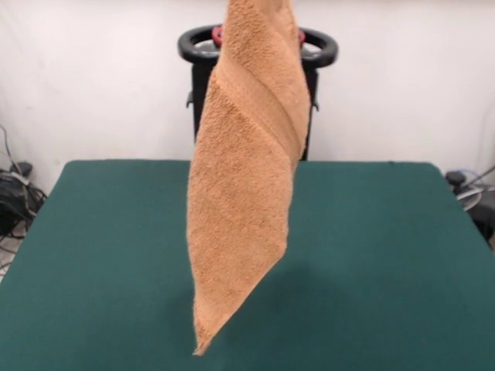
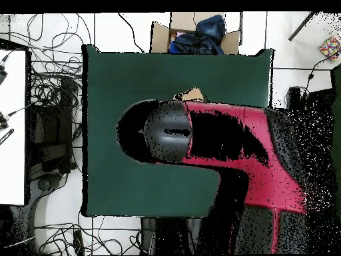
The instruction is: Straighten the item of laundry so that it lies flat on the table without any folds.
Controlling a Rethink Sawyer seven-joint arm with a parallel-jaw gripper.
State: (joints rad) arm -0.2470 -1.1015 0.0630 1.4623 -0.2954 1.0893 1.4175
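I have the towel (image 1: 246, 178) hanging in a long twisted drape above the desk (image 1: 387, 255), tip just clear. The jaws are closed on the towel. I'd lower slowly, dragging sideways so it unrolls flat.

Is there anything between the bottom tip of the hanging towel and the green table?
Nothing shows there. In the front view the towel hangs down to a point above the table, with bare green felt and a faint shadow around it.

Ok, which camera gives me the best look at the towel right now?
The front view: the towel hangs full length from the picture's top edge, its lowest corner above the table. From overhead, the arm covers it; only a small tan scrap shows.
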